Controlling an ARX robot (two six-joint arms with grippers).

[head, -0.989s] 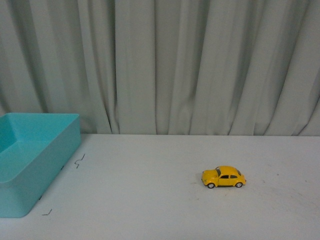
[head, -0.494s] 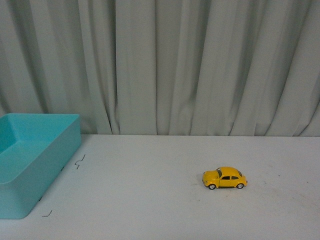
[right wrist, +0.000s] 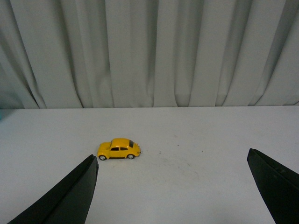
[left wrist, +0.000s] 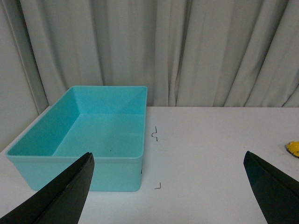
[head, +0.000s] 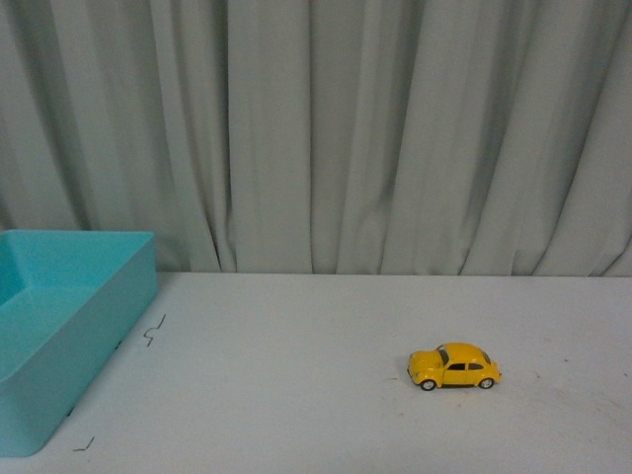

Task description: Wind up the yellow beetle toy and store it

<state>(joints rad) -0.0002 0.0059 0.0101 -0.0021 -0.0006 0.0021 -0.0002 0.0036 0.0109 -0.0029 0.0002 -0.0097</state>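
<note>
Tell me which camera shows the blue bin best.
The left wrist view: the whole bin is in frame, and you can see down into it. The front view cuts it off at the picture's edge. The right wrist view shows practically none of it.

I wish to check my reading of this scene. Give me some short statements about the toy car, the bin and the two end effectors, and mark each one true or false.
1. The yellow beetle toy stands on its wheels on the white table. True.
2. A turquoise bin sits on the table to the robot's left of the toy. True.
3. The toy lies inside the bin. False: it is on the table, well apart from the bin.
4. The right end effector is shut on the toy. False: it is open, and the toy stands untouched ahead of it.
5. The left end effector is open and holds nothing. True.
</note>
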